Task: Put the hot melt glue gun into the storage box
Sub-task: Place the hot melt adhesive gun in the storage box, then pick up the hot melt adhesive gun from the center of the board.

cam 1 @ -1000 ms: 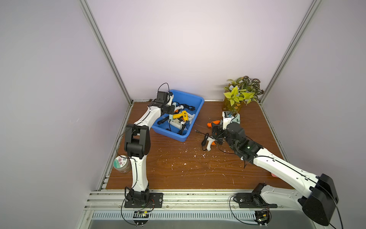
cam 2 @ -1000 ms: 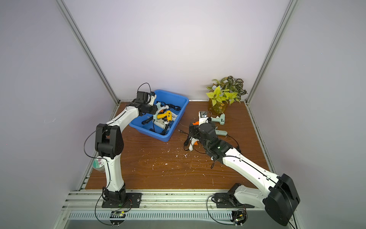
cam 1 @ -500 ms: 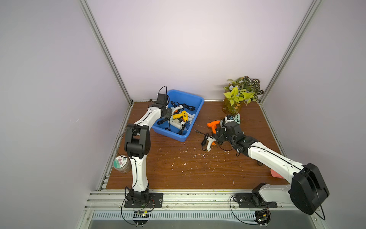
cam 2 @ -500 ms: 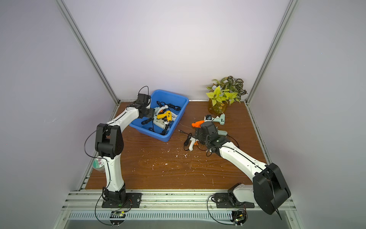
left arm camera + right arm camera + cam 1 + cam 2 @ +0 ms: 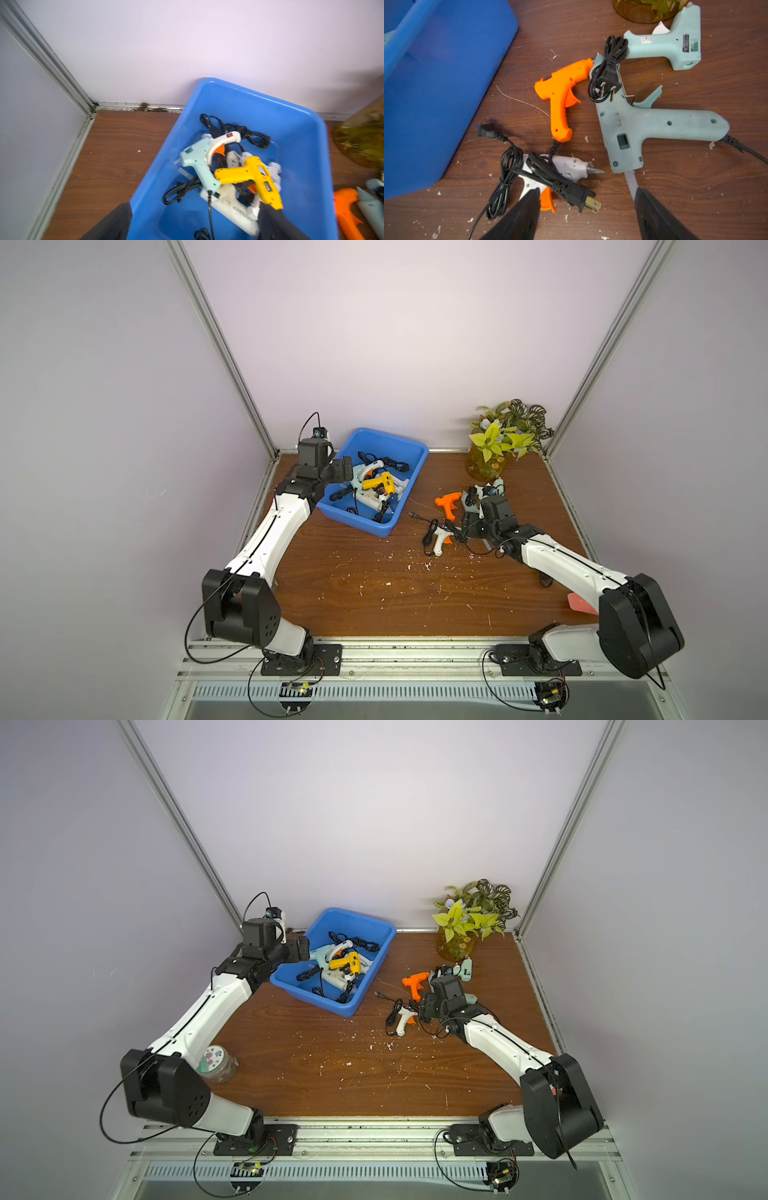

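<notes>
Hovering the left gripper [image 5: 196,206] over the near end of the blue storage box [image 5: 249,108], spreading its fingers wide and grasping nothing. Keeping both fingertips well clear of the yellow glue gun [image 5: 249,174]. Finding that yellow gun lying atop a pile inside the box, crossing a mint glue gun [image 5: 197,160] and a red-switch white glue gun [image 5: 224,139] among black cords [image 5: 249,137]. Poising the right gripper [image 5: 587,192] low over the wooden table [image 5: 374,585], near the box's outer wall, parting its fingers and clasping nothing. Straddling a black plug [image 5: 579,195] with brass prongs, overlapping the handle of a small white glue gun [image 5: 569,166] with one finger and sitting just beside the clear glue stick [image 5: 631,180] poking from the large pale-teal glue gun [image 5: 643,128] with the other. Facing clutter here: the orange glue gun [image 5: 562,93] trailing its cord across the small white gun, a second coiled cord and plug lying on the large teal gun's nose, and a smaller teal glue gun [image 5: 675,43] resting beyond, just beside the potted plant [image 5: 498,437]. Also showing white crumbs scattered over the table and a patterned-lid jar [image 5: 218,1060] standing by the left arm, well apart from the guns.
</notes>
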Available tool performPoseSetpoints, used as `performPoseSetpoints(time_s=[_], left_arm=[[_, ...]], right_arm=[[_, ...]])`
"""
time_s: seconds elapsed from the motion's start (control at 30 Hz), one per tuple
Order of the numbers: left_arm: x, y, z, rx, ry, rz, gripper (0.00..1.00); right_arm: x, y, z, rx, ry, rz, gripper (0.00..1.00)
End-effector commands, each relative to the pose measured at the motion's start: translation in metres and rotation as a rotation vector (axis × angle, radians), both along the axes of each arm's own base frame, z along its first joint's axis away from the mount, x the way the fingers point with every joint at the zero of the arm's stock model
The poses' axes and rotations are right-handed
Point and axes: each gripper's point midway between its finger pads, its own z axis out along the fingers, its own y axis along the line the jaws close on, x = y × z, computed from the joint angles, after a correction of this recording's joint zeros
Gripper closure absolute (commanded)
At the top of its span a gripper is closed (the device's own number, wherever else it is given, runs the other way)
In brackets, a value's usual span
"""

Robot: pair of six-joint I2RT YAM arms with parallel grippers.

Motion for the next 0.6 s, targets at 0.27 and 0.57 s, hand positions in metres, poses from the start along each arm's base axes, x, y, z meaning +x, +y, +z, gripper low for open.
performPoseSetpoints(time_s=[0.27,0.57], left_arm=[[-0.056,-0.03,0.012,-0.328,-0.215,-0.139,0.01],[-0.071,-0.027,0.013,-0.342,-0.261,-0.138,0.01]], right_arm=[[0.038,-0.016,0.011,-0.097,-0.034,0.047,0.31],[0.063,-0.017,-0.01,-0.211,0.01,0.079,0.4]])
